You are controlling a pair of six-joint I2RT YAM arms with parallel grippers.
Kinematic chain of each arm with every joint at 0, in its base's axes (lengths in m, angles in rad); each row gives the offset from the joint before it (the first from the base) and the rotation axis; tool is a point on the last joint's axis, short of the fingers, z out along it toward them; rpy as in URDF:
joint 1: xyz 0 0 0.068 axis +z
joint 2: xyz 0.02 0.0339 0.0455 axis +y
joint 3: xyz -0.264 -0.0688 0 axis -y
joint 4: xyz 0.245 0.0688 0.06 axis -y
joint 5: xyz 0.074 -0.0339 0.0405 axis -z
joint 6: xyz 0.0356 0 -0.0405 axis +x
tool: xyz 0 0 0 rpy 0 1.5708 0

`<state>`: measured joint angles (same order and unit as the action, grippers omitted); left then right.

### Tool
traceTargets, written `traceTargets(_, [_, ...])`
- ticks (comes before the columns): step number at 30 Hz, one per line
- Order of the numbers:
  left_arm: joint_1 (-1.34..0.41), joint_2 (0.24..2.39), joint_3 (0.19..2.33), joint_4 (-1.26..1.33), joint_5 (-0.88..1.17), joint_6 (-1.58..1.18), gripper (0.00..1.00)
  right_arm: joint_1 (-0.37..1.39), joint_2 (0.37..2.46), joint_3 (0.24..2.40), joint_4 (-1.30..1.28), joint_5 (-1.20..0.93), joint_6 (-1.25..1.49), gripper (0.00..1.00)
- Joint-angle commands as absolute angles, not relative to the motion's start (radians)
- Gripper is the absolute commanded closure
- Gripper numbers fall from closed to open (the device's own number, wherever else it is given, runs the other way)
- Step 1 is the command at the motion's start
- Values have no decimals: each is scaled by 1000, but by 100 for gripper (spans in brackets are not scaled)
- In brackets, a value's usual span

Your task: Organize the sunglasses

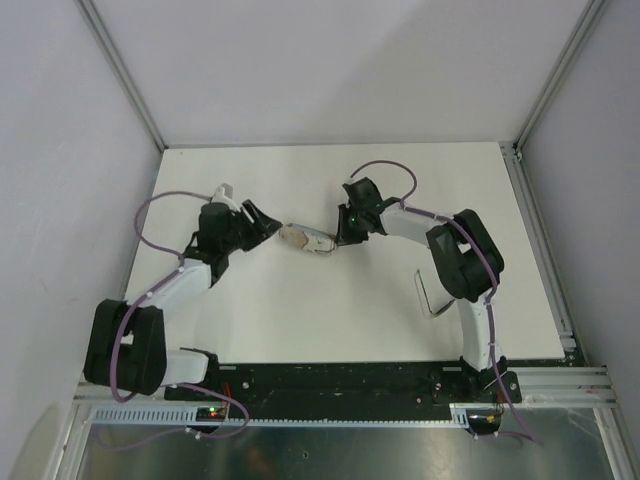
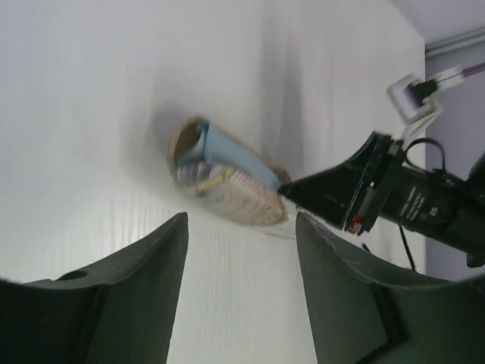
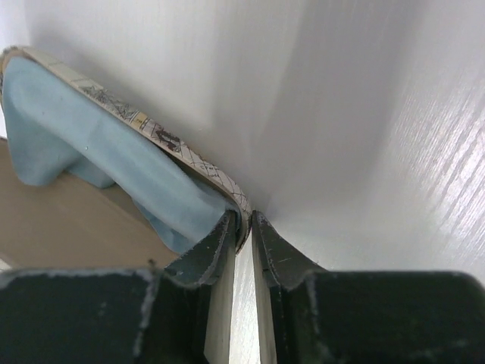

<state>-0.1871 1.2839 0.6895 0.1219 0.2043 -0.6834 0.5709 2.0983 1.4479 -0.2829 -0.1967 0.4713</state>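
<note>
A beige-grey oval case [image 1: 305, 240] lies open on the white table [image 1: 330, 320] between my two grippers. A light blue cloth [image 3: 91, 129] sits inside it, also visible in the left wrist view as the cloth [image 2: 235, 155]. My right gripper [image 3: 244, 218] is shut on the case's patterned rim [image 3: 193, 159], at the case's right end in the top view [image 1: 337, 243]. My left gripper [image 2: 241, 224] stands open just short of the case [image 2: 242, 201], with nothing between its fingers. The sunglasses lie on the table at the right front, outside the case.
Grey walls enclose the table on three sides. A white connector with a purple cable [image 1: 222, 190] sits behind the left arm. The arms' base rail [image 1: 340, 385] runs along the near edge.
</note>
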Motion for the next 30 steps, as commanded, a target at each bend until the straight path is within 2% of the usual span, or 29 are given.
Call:
traceTargets(1, [-187, 1356, 586, 311, 359, -1007, 36, 586, 2067, 1412, -306, -187, 504, 82])
traceTargets(6, [-252, 1325, 514, 373, 232, -1204, 31, 590, 2059, 1407, -303, -183, 517, 81])
traceTargets(8, [-287, 1288, 486, 376, 135, -1267, 21, 590, 2055, 1407, -299, -184, 519, 81])
traceTargets(10, [-314, 1272, 481, 387, 71, -1287, 7, 591, 2052, 1407, -297, -185, 519, 81])
traceTargets(12, [-328, 1281, 490, 413, 60, -1280, 2, 591, 2050, 1407, -298, -188, 517, 82])
traceTargets(17, [-353, 1320, 468, 484, 38, -1383, 0, 588, 2050, 1407, -297, -191, 515, 82])
traceTargets(23, [-406, 1370, 427, 640, -80, -1437, 4, 587, 2051, 1407, -290, -196, 521, 82])
traceTargets(30, [-426, 1486, 425, 764, -80, -1458, 7, 577, 2054, 1408, -281, -211, 522, 82])
